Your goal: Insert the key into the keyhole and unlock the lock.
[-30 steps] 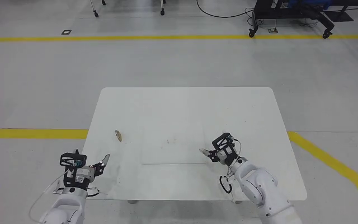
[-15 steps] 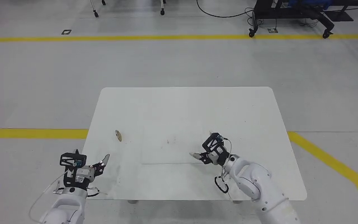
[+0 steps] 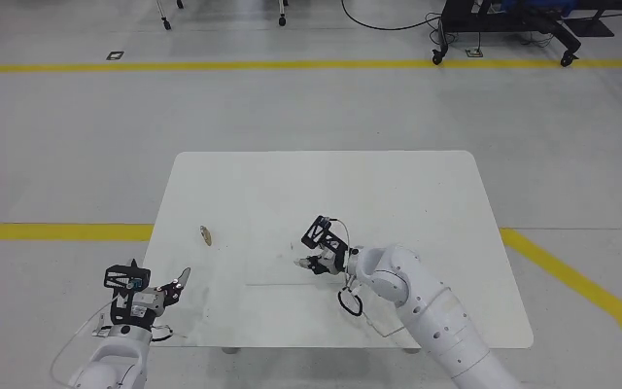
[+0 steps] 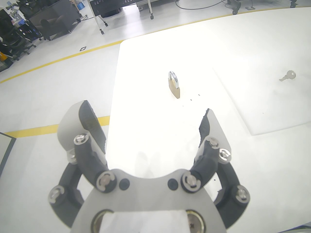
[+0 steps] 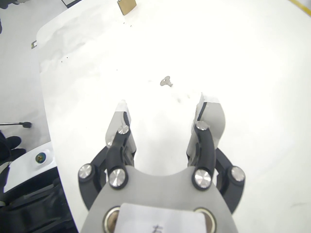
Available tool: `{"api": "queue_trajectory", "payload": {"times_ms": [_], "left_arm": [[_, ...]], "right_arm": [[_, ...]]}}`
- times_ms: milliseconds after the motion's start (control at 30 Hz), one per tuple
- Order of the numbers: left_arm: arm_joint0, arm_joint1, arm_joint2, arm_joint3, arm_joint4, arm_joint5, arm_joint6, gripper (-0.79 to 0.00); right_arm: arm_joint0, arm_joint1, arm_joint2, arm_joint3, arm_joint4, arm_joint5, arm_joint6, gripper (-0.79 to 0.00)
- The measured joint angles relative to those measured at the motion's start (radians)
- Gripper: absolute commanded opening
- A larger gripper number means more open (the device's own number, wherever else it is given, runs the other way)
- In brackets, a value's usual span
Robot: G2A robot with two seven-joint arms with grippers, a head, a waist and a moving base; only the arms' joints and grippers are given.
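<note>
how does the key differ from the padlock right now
The padlock has a brass body and silver shackle; the key is plain silver. The padlock stands upright, the key stands on its edge. The padlock is larger than the key. Both rest on the white table.

No writing in the room can be read outright. The white label [image 5: 145, 215] on the right gripper's [image 5: 162, 101] wrist plate bears one dark printed character, cut off at the view's edge and not legible. On the padlock [image 3: 205, 233], at nine o'clock from the table's [image 3: 408, 185] middle, any stamping is too small to tell.
</note>
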Motion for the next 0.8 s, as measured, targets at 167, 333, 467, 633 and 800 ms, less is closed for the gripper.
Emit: {"api": "queue_trajectory", "payload": {"times_ms": [167,333,467,633,800], "left_arm": [[0.0,0.0,0.0,0.0,0.0,0.0,0.0,0.0],[0.0,0.0,0.0,0.0,0.0,0.0,0.0,0.0],[0.0,0.0,0.0,0.0,0.0,0.0,0.0,0.0],[0.0,0.0,0.0,0.0,0.0,0.0,0.0,0.0],[0.0,0.0,0.0,0.0,0.0,0.0,0.0,0.0]], "right_arm": [[0.073,-0.03,-0.054,0.094,0.096,0.004,0.035,-0.425],[0.11,-0.055,-0.098,0.15,0.112,0.051,0.019,-0.453],[0.126,-0.069,-0.121,0.18,0.111,0.08,0.013,-0.459],[0.141,-0.085,-0.146,0.205,0.099,0.124,0.004,-0.496],[0.149,-0.095,-0.153,0.223,0.096,0.145,-0.006,-0.606]]}}
